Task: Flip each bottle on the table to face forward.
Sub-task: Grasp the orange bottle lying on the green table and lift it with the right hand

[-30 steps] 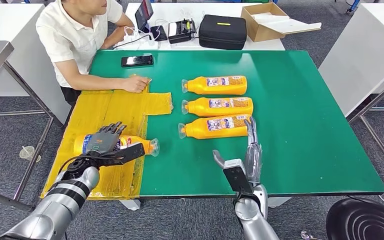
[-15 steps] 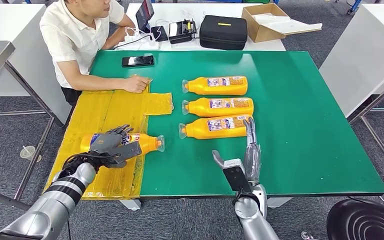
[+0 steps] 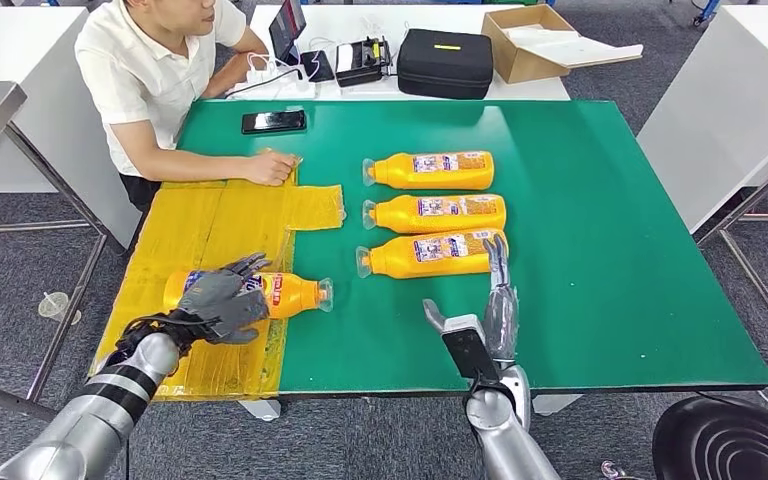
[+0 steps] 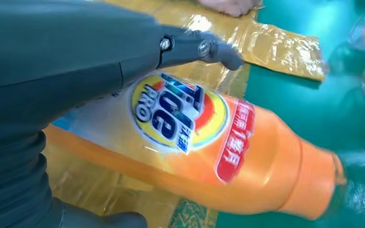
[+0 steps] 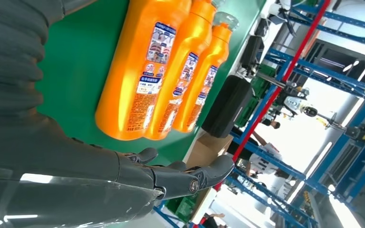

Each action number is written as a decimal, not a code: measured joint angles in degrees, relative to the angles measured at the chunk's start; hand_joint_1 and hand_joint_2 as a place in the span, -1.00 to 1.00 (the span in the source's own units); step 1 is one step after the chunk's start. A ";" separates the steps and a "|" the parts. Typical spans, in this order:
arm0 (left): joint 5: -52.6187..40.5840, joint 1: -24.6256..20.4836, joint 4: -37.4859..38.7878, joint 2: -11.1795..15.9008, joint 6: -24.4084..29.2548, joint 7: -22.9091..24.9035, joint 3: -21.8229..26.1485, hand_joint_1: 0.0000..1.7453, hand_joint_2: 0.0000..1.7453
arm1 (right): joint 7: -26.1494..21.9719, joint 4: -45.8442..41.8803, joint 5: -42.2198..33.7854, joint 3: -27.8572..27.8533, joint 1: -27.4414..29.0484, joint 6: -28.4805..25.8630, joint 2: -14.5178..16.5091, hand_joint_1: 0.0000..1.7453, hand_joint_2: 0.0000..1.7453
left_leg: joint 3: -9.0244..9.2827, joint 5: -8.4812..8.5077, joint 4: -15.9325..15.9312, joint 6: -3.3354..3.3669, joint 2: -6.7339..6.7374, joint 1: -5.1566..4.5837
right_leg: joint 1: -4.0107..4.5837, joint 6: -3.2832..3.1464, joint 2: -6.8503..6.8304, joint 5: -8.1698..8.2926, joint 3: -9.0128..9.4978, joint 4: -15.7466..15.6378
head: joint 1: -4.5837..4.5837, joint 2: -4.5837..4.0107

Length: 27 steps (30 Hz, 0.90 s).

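Three orange bottles lie side by side on the green table (image 3: 610,200), caps to the left, small-print labels up: far (image 3: 430,169), middle (image 3: 437,212), near (image 3: 430,254). A fourth orange bottle (image 3: 290,294) lies on the yellow mat (image 3: 210,220), cap pointing right. My left hand (image 3: 222,300) grips its base end, fingers over the top and thumb underneath. In the left wrist view the bottle's round blue and yellow front label (image 4: 180,114) faces up. My right hand (image 3: 495,300) is open and edge-on, its fingertips (image 3: 500,250) beside the near bottle's base. The right wrist view shows the three bottles (image 5: 138,80).
A person sits at the table's far left corner, one hand (image 3: 272,167) resting on the yellow mat. A black phone (image 3: 274,121) lies near them. On the white table behind are a black case (image 3: 445,63) and a cardboard box (image 3: 535,40). A black stool (image 3: 730,440) stands at the lower right.
My left hand has moved the fourth bottle to the right along the mat and rolled it, so more of its label shows. The right hand has stayed put.
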 joint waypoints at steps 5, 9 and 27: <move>4.64 3.25 -9.64 1.03 0.28 -0.36 -5.65 -1.00 1.00 | 0.76 0.01 3.10 -0.10 0.41 -1.59 -0.23 -1.00 1.00 | -0.31 0.00 0.02 0.00 0.01 -0.01 | -0.01 0.01 0.01 0.01 -0.32 0.00 | 0.00 0.00; 4.13 6.61 -17.90 -0.05 9.45 -0.17 -6.69 -1.00 1.00 | 7.24 0.77 14.86 0.12 0.01 -5.55 -1.28 -1.00 1.00 | -0.49 0.00 0.04 0.01 0.02 -0.04 | -0.04 0.02 0.01 0.02 -0.49 -0.01 | 0.00 0.00; -2.86 17.75 -35.30 -8.04 27.77 -0.42 -7.71 -1.00 1.00 | 22.01 12.11 35.45 2.21 -8.58 -0.11 -11.11 -1.00 1.00 | -0.65 -0.03 0.04 0.05 0.04 -0.13 | -0.08 0.04 0.01 0.03 -0.63 -0.02 | -0.01 0.00</move>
